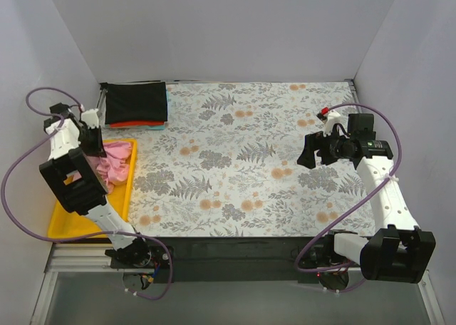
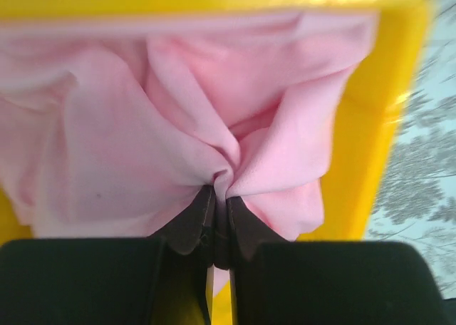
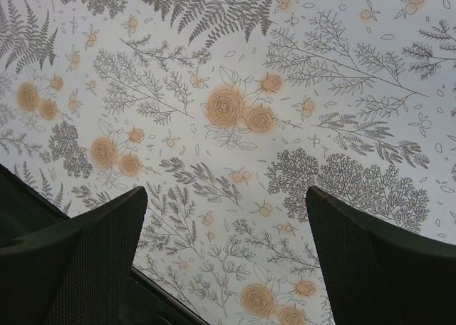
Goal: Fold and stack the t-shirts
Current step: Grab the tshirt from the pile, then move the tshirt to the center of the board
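A light pink t-shirt (image 1: 117, 162) lies crumpled in the yellow tray (image 1: 68, 225) at the left. My left gripper (image 1: 93, 143) is shut on a pinch of this pink cloth (image 2: 178, 125); in the left wrist view the gripper (image 2: 219, 204) has its jaws closed with cloth drawn up between them. A folded black t-shirt (image 1: 136, 102) lies on top of an orange-red one (image 1: 135, 125) at the back left, with a thin teal edge (image 1: 166, 97) beside them. My right gripper (image 1: 308, 156) is open and empty above the floral cloth on the right, shown in the right wrist view (image 3: 226, 218).
The grey-and-orange floral table cloth (image 1: 249, 161) covers the table. White walls close in the left, back and right. The yellow tray's rim (image 2: 356, 125) runs beside the pink shirt. The table's dark front edge (image 1: 235, 246) is near the arm bases.
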